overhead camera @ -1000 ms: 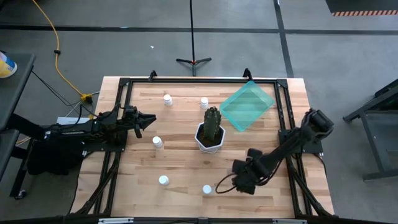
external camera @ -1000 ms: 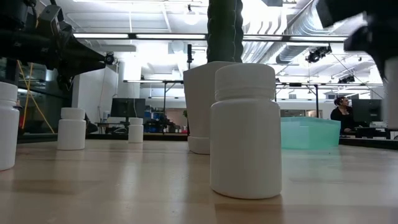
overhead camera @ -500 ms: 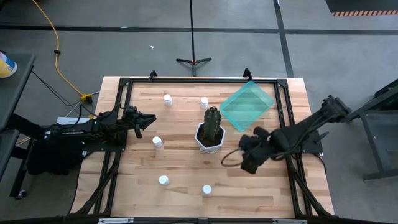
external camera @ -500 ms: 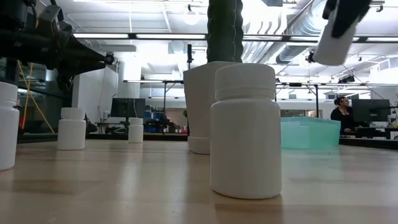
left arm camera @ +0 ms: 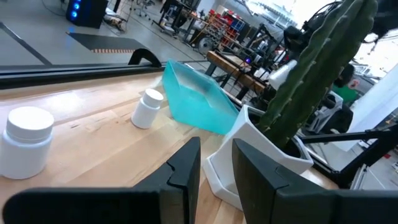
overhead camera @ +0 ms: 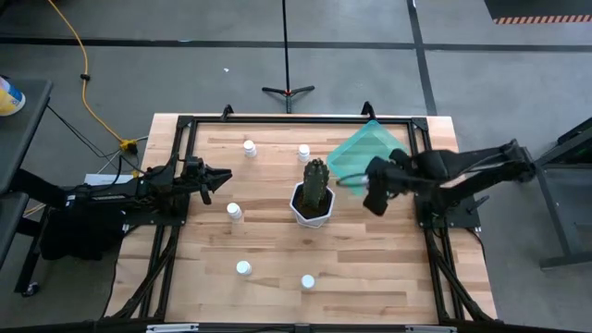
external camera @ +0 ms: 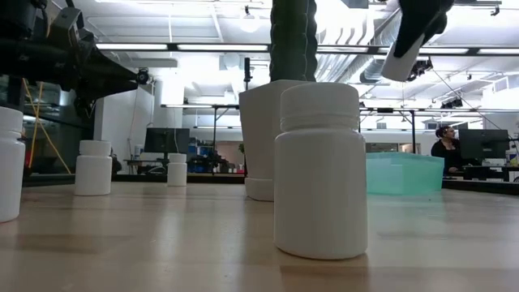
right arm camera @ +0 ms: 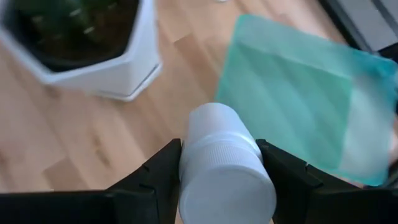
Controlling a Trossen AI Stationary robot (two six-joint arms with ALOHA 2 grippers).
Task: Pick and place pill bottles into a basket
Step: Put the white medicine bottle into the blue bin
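My right gripper (overhead camera: 351, 179) is shut on a white pill bottle (right arm camera: 224, 165), high above the near edge of the teal basket (overhead camera: 370, 153); the bottle also shows in the low view (external camera: 403, 55). Several more pill bottles stand upright on the table: (overhead camera: 249, 147), (overhead camera: 303, 153), (overhead camera: 234, 211), (overhead camera: 242, 268), (overhead camera: 308, 282). My left gripper (overhead camera: 225, 178) waits at the table's left side, empty, a narrow gap between its fingers (left arm camera: 186, 165). My right gripper pinches the bottle between its two fingers, one on each side of the body (right arm camera: 186, 163) just below the cap. The bottle is lifted clear of the table and hangs tilted in the low view, its cap (right arm camera: 231, 186) toward the wrist camera.
A white faceted pot with a green cactus (overhead camera: 313, 199) stands mid-table, just left of the basket. A black frame (overhead camera: 277, 120) runs around the table. A person (external camera: 444, 146) sits in the room behind.
My right gripper, shut on the bottle all along, has gone from the table's near right part toward the far edge and up, past the cactus pot, to above the basket's near edge. The bottle has stayed clear of the table.
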